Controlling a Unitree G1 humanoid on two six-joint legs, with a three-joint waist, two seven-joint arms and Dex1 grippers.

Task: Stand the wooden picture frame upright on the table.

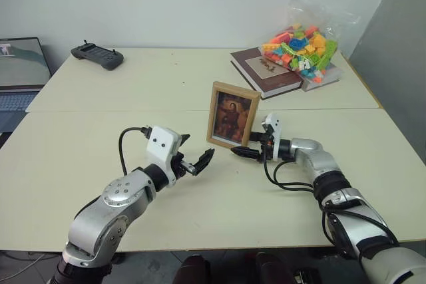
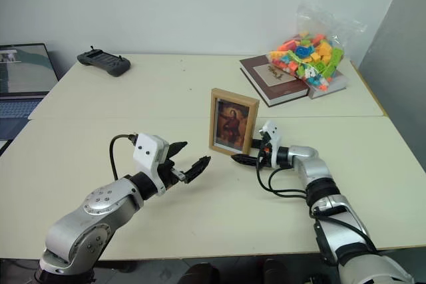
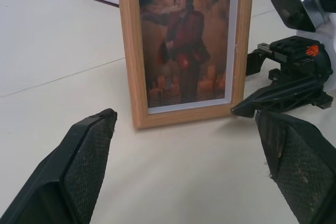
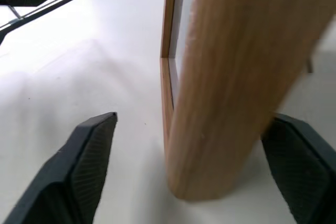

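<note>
- Standing upright near the middle of the table (image 1: 133,91), just this side of its seam, the frame (image 1: 232,115) faces the robot with its portrait visible. The left gripper (image 1: 198,159) hovers low and apart from it, jaws spread and empty. The right gripper (image 1: 251,149) sits at the frame's lower right corner. A book (image 1: 266,71), a bag of bricks (image 1: 303,48), a controller (image 1: 97,56) and a laptop (image 1: 20,71) lie well clear.
- Right eye view: same layout; the frame (image 2: 233,122) looks plumb, with no visible lean.
- Left wrist view: the frame's base rests flat on the table, between the spread pads (image 3: 86,166), which are well short of it. The right gripper's fingers lie beside the lower right corner.
- Right wrist view: the frame's edge (image 4: 231,77) stands between the open fingers (image 4: 86,161); neither pad appears to press it.
- Judgement: light, stiff wood, with a probably fragile glazed front; easily toppled by a nudge. Best held by the side rails, low down, never across the glass. Task appears essentially complete; withdrawal calls for care.
</note>
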